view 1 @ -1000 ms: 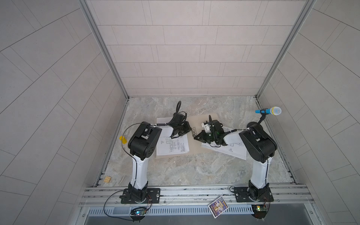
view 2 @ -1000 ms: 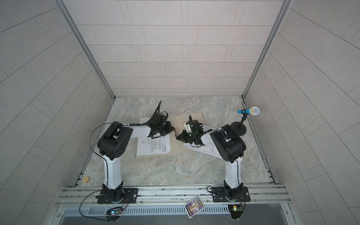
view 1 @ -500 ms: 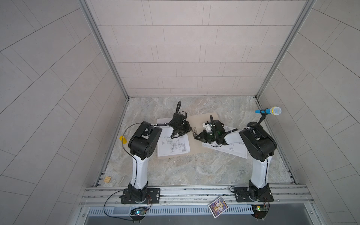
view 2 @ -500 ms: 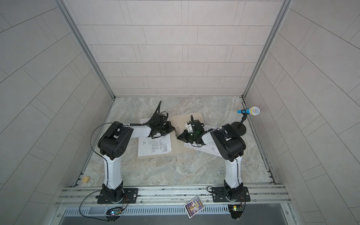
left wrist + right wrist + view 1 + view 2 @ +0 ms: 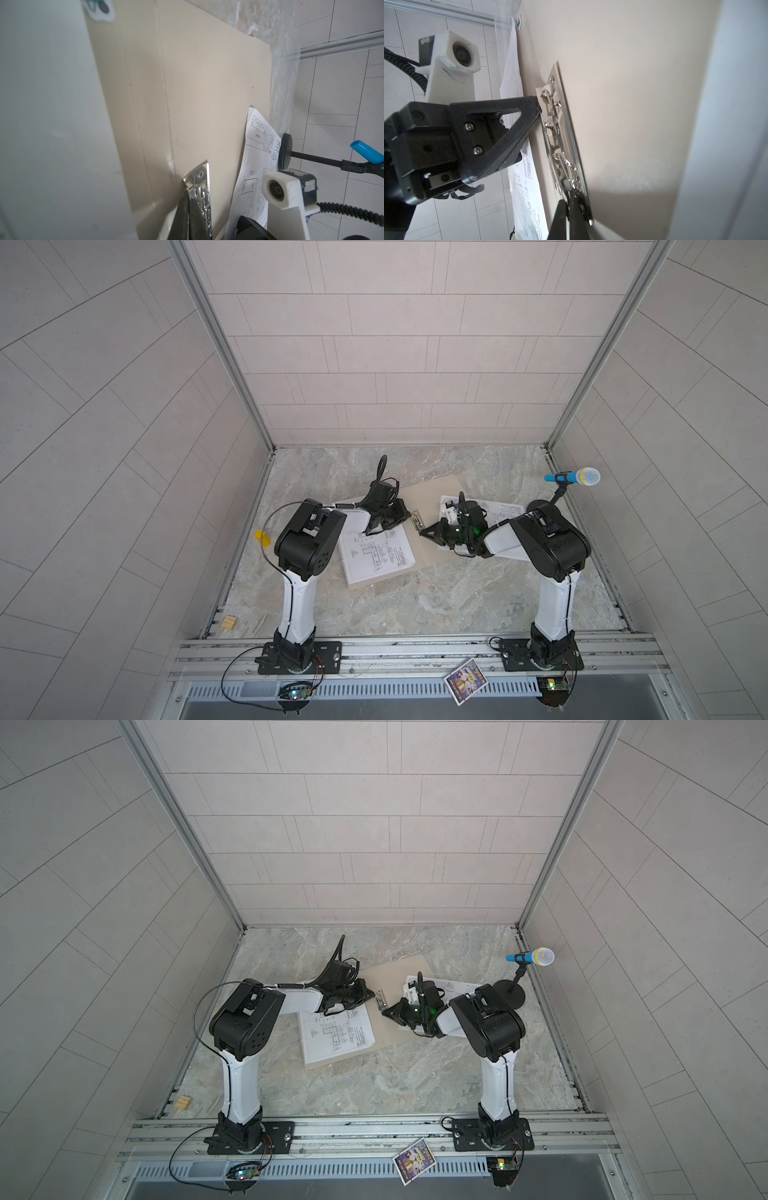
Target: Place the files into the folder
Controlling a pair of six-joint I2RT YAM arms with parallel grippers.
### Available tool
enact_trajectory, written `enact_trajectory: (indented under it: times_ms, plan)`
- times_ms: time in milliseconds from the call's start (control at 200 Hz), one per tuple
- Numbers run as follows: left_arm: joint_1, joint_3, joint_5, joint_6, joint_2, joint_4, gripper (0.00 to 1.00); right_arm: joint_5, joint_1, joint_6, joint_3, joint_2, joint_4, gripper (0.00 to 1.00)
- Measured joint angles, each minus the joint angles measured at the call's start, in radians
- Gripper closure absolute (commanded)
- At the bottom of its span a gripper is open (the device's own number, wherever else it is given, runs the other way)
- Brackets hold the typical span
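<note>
Sliding slightly toward the lower right of both top views over the last second, one file sheet point(image 5: 376, 556) point(image 5: 336, 1036) now lies flat on the left panel of the open tan folder point(image 5: 432, 502) point(image 5: 395, 977). A thin strip of folder shows along the sheet's lower and right edges. Both arms have barely shifted. The folder lies open and flat on the marble table point(image 5: 457, 605), at the centre of both top views. Its metal clip point(image 5: 417, 519) point(image 5: 380, 999) sits on the inner spine between the two grippers. The left gripper point(image 5: 406, 515) point(image 5: 188, 200) reaches in from the left, jaws clenched together, its tip against one end of the clip point(image 5: 199, 187). The right gripper point(image 5: 424, 532) point(image 5: 568, 200) comes from the right, also clenched, its tip against the opposite end of the clip point(image 5: 560, 135). Neither clearly holds anything. A second file sheet point(image 5: 503, 510) point(image 5: 259, 149) rests at the folder's right edge, right of centre, largely hidden beneath the right arm. A blue microphone point(image 5: 575, 477) stands at the table's right side.
</note>
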Motion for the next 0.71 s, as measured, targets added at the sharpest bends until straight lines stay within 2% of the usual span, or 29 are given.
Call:
enact_trajectory:
  times_ms: [450, 705]
  plan:
    - [-0.015, 0.065, -0.022, 0.006, 0.034, -0.033, 0.98, 0.018, -0.001, -0.023, 0.051, -0.003, -0.09, 1.0]
    - [-0.026, 0.119, -0.04, 0.047, 0.054, -0.088, 1.0, 0.082, 0.054, -0.014, 0.068, -0.01, -0.109, 1.0]
